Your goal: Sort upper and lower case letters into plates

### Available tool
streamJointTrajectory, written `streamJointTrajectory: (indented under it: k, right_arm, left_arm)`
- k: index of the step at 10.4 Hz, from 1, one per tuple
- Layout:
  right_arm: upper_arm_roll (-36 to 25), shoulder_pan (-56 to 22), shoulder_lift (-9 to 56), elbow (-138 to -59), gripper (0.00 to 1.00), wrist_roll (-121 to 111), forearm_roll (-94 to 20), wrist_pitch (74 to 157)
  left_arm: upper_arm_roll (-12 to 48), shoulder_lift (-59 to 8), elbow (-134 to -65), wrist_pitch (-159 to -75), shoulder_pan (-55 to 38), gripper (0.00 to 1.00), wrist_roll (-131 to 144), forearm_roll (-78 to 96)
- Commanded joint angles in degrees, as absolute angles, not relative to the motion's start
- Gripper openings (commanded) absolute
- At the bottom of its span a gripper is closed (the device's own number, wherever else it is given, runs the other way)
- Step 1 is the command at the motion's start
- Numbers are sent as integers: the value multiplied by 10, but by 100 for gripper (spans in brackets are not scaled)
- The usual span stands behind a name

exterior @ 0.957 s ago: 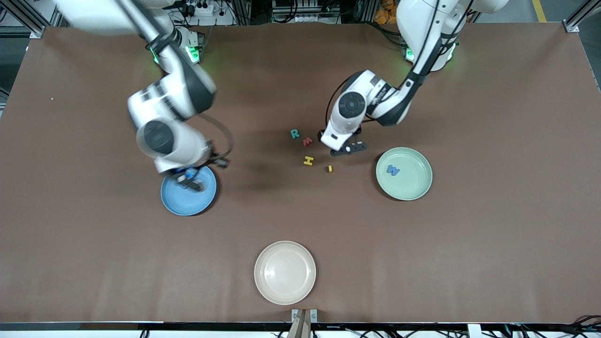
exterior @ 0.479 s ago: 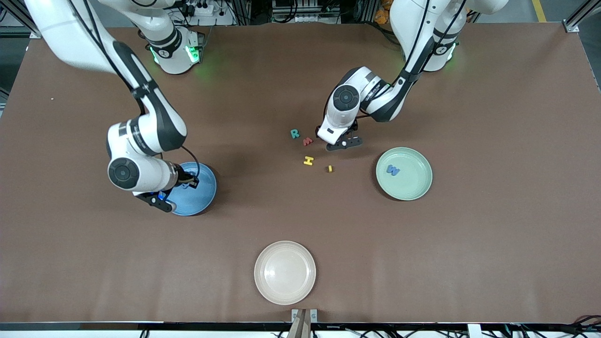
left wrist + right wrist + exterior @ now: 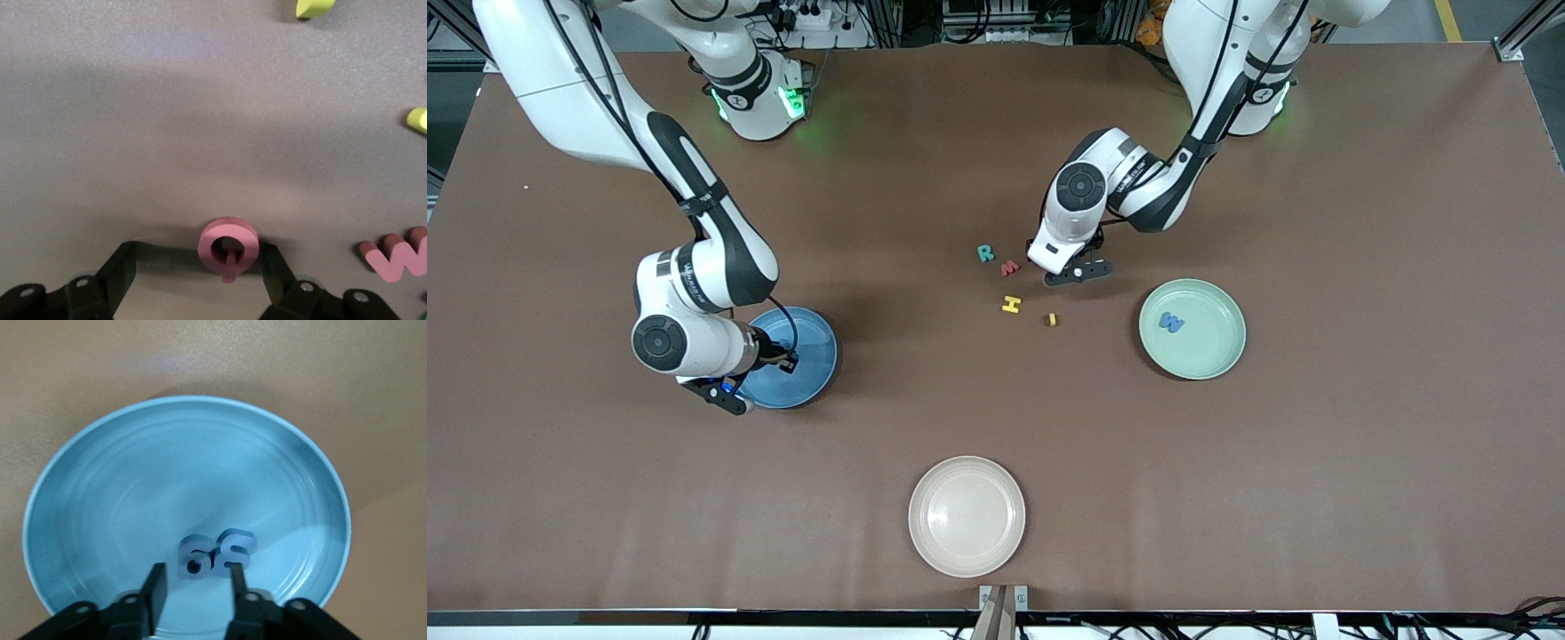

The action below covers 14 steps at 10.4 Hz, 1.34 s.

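Observation:
My left gripper point(image 3: 1074, 270) is low over the table beside the loose letters. It is open, with a red ring-shaped letter point(image 3: 228, 245) lying between its fingers point(image 3: 124, 268). A red m point(image 3: 1010, 267), also in the left wrist view point(image 3: 399, 254), a teal R point(image 3: 985, 253), a yellow H point(image 3: 1010, 305) and a small yellow i point(image 3: 1052, 319) lie close by. My right gripper point(image 3: 786, 359) is open over the blue plate point(image 3: 814, 333), also in the right wrist view point(image 3: 120, 473), just short of two blue letters point(image 3: 217, 554) lying in it. The mint green plate point(image 3: 1209, 356) holds a blue W point(image 3: 1171, 323).
A cream-white plate point(image 3: 967, 516) sits near the table's front edge, nearer to the front camera than everything else. The brown table point(image 3: 1360, 444) stretches wide around the plates.
My right arm has swung toward its end of the table and dropped low over the blue plate. My left gripper has shifted slightly away from the yellow letters and settled.

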<state>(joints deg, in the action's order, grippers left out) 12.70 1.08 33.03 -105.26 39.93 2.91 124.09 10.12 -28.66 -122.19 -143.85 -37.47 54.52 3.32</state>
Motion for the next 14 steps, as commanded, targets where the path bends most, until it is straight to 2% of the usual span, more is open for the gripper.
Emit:
streamJointTrajectory:
  k: [1,3,6,8,9,10,14]
  right_arm:
    - [120,-14,317,-1048,62,402,24,1232]
    - [120,-32,310,-1035,57,408,15,1225]
    - [118,-114,317,-985,56,502,17,1201]
    - [117,-178,332,-949,54,567,25,1198]
    - [117,-201,339,-931,54,583,25,1198]
    - [117,-221,348,-912,54,598,26,1197]
    - [117,-280,403,-819,54,630,29,1201]
  left_arm:
    - [98,-301,-1216,-1442,-383,65,590,-8]
    - [97,-300,-1214,-1442,-381,65,593,-16]
    - [96,-298,-1201,-1442,-376,65,592,-17]
    - [95,-298,-1192,-1441,-375,64,592,-17]
    - [95,-298,-1190,-1441,-375,59,592,-17]
    - [95,-298,-1189,-1441,-375,58,592,-17]
    - [96,-301,-1194,-1441,-376,58,595,-16]
